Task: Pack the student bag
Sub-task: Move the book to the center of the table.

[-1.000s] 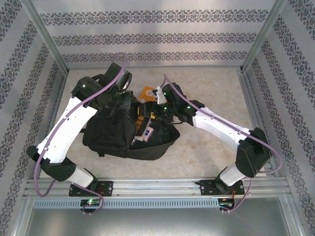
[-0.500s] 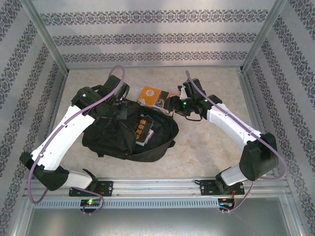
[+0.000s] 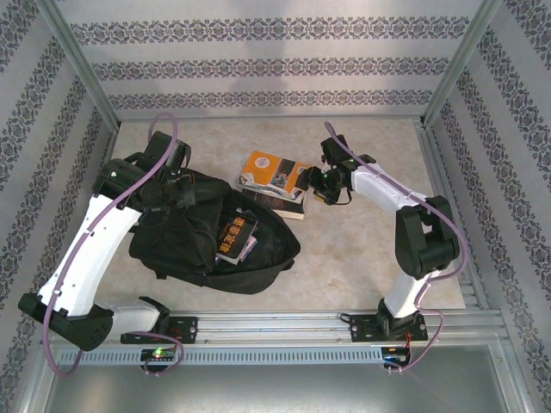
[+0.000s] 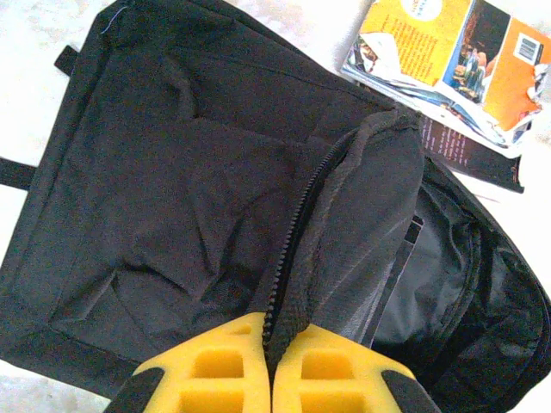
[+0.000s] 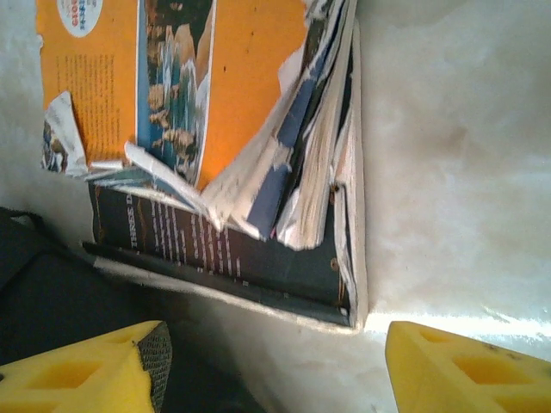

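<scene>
- The student bag (image 3: 176, 232) lay on the desk (image 3: 362, 249) at left of centre in the overhead view, its mouth gaping toward the right, with at least two books lying in the opening
- The left claw (image 4: 272, 344) was clenched on the zip edge (image 4: 297, 224) of the bag's flap, holding it lifted
- The right claw (image 5: 274, 361) was released, its fingers spread wide before the corner of a two-book stack at upper centre of the overhead view: a tattered orange book (image 3: 274, 169) on top of a black-covered book (image 5: 215, 249), just beside the bag
- Step in hand, as judged: fetching the next book for the bag
- Advice: take the orange book alone, gripping at the firm spine side and not the frayed, curling page corners, which would likely slip or tear
- Advice: the left claw ought to keep the flap raised and taut so that the mouth stays open for the delivery
- Risk noted: dragging the top book could pull the black-covered one along with it
- Against one second earlier: the right claw had been over the bag's mouth among the books; it had since withdrawn to the stack at upper centre
- The left arm had swung toward the left of the frame, and the bag had shifted leftward with it
</scene>
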Tool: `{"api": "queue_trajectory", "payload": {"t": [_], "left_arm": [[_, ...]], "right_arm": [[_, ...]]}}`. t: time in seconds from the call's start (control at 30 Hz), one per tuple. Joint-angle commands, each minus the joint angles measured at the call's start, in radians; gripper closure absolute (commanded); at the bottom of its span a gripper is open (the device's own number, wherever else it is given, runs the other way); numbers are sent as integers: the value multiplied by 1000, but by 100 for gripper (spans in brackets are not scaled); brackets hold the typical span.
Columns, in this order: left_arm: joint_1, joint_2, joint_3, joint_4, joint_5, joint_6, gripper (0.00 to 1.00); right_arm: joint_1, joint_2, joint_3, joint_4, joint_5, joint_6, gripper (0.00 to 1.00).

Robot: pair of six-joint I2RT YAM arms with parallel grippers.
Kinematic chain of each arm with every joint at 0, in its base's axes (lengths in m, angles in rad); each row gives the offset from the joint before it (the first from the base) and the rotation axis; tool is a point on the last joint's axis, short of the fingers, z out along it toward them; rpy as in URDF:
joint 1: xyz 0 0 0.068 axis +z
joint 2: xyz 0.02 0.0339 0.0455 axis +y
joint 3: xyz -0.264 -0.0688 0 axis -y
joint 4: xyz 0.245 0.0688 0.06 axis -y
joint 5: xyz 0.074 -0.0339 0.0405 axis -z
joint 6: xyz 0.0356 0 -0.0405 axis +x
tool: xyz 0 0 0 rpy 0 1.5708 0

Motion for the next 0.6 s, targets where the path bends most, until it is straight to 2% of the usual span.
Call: {"api": "queue_trajectory", "payload": {"t": [0.0,0.1,0.23,0.37,0.47,0.57], "left_arm": [[25,-3,-34,33,1,11,100],[27,22,-72,86,23,-5,100],[28,49,-105,152,40,-22,100],[28,68,-117,182,39,-19,100],[28,75,-124,190,5,-11,100],[29,85,-126,183,-47,-31,100]], "right_arm": [[4,63,53,14,-7,42,33],[15,127,106,14,-26,62,34],[35,184,176,-24,12,49,38],[43,248,224,-50,38,43,46],[49,284,247,-71,63,25,53],[53,302,258,-99,79,5,68]]}}
